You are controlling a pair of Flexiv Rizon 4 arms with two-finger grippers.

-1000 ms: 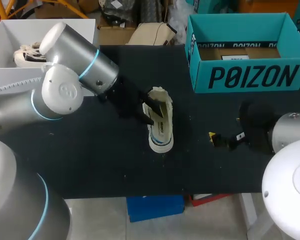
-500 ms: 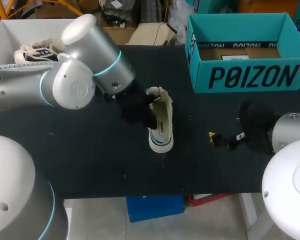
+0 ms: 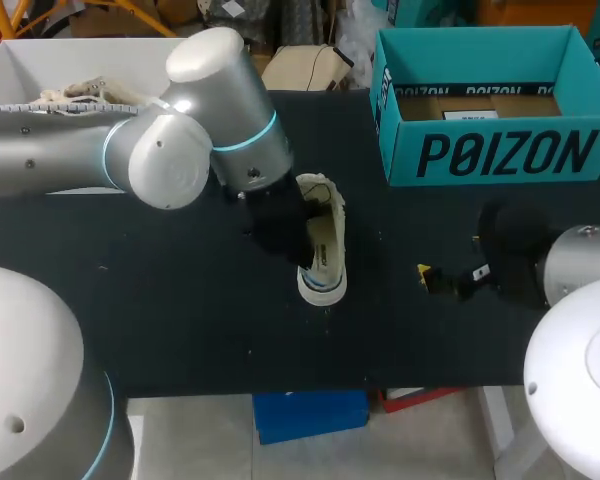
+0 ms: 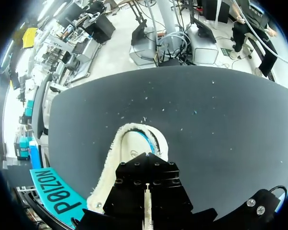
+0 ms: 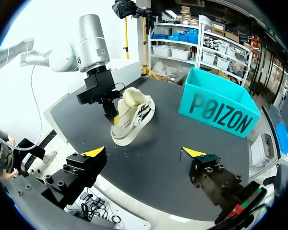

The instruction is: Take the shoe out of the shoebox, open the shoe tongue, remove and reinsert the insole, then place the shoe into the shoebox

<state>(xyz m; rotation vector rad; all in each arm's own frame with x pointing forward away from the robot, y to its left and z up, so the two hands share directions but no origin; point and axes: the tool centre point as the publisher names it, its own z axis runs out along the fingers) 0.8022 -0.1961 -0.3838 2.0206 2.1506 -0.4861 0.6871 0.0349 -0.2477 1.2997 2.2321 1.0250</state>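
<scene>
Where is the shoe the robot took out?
In the head view the shoe sits near the middle of the black table, outside the teal shoebox at the back right, with the left pincer down at its side.

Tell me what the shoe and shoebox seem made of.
Shoe: likely soft cream textile, matte, with a fleecy collar edge; sole looks rubbery. Shoebox: matte teal cardboard, judging by thin flat walls and a brown inner flap.
</scene>
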